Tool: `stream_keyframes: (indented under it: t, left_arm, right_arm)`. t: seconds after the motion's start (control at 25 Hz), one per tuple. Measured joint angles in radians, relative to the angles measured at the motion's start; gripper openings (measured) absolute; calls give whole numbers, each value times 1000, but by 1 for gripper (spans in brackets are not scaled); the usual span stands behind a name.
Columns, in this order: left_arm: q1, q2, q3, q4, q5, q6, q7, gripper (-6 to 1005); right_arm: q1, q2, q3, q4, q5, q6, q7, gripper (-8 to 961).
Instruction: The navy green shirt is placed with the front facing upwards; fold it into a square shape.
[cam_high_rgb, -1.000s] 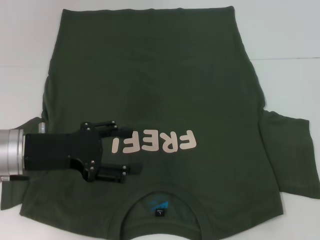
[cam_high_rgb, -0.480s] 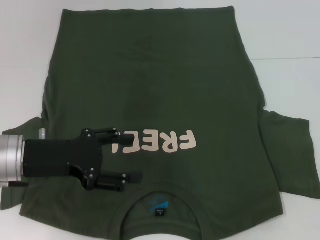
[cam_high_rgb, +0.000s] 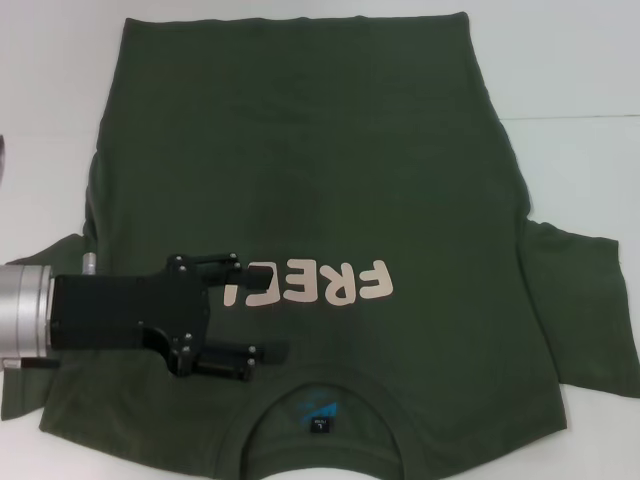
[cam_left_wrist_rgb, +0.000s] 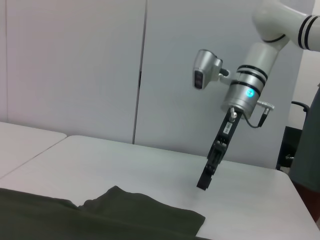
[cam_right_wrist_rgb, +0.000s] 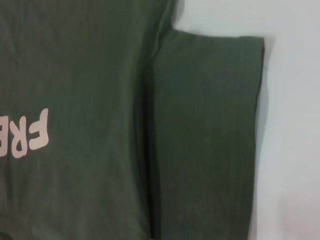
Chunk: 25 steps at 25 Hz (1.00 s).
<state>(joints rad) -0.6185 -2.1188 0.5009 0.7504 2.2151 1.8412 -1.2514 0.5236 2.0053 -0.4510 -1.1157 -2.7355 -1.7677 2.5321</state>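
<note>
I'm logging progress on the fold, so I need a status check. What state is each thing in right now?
navy green shirt: lying flat, front up, "FREE!" lettering showing, not yet folded.
right sleeve: spread flat on the table.
left gripper: open, over the shirt's chest beside the lettering.
right gripper: raised above the table, past the shirt's edge; holding nothing.
table: white, shirt spread over it.

white table (cam_left_wrist_rgb: 125, 165), pale wall panels (cam_left_wrist_rgb: 75, 65)

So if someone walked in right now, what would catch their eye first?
A navy green shirt lies spread face-up on the white table, pink FREE! lettering near the collar. The left tool hangs open over its chest; the right tool shows only in the left wrist view.
</note>
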Motion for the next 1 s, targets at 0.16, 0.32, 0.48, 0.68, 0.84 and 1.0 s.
stream_keyframes:
  t: [0.16,0.32,0.48,0.68,0.84,1.0]
  left_arm:
    - [-7,1,1,-1,0,-4,0,873]
    - [-10,1,3,-2,0,-7,0,873]
    - [-10,0,11,-2,0,-7,0,873]
    - [-8,-1,13,-2,0,-8,-5,873]
    - [-7,-1,13,-2,0,-12,-5,873]
    - [-6,-3,14,-2,0,-16,-5,873]
  right_arm:
    - [15,-10,-2,54,1,31,-3,912]
    - [32,-16,-19,107,0,69,4,912]
    - [42,-24,-51,149,0,104,19,911]
    - [46,-27,-90,170,-1,133,38,910]
    - [52,-30,-93,200,-1,141,39,909]
    - [56,-34,-94,229,2,159,39,908]
